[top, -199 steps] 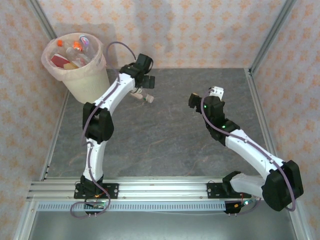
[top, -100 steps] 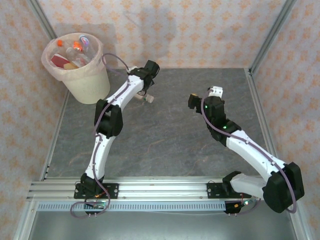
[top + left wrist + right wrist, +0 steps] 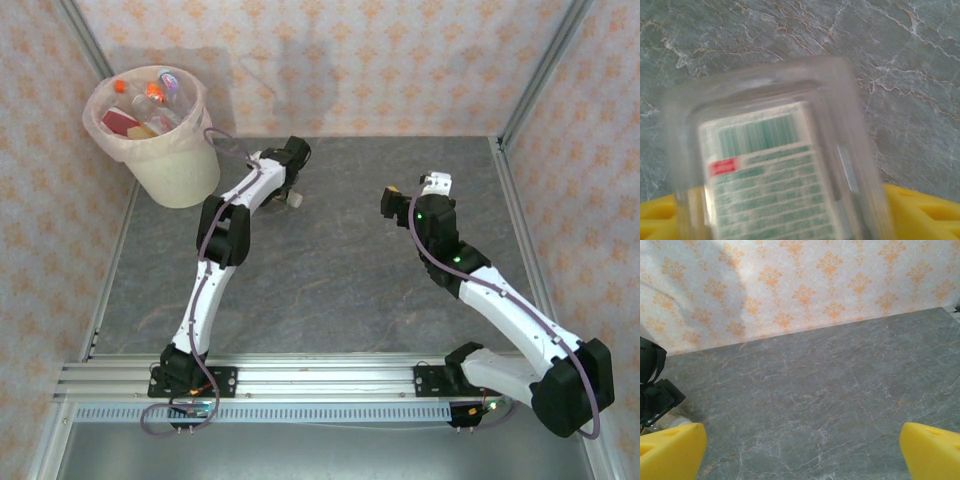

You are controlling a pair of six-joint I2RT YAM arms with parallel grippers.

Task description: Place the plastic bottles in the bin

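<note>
Lying between jaws of left tool [image 3: 291, 186] | bottle [image 3: 775, 165] | on table [image 3: 900, 60]

The grey, white-veined surface [image 3: 340, 270] carries the cream bin [image 3: 180, 172] at its far left corner, with one clear bottle [image 3: 295, 198] lying nearby.

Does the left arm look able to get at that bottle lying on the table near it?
Probably yes. The left gripper is down over the bottle, whose clear body sits between its yellow fingers in the wrist view. Nothing else on the table crowds it.
</note>
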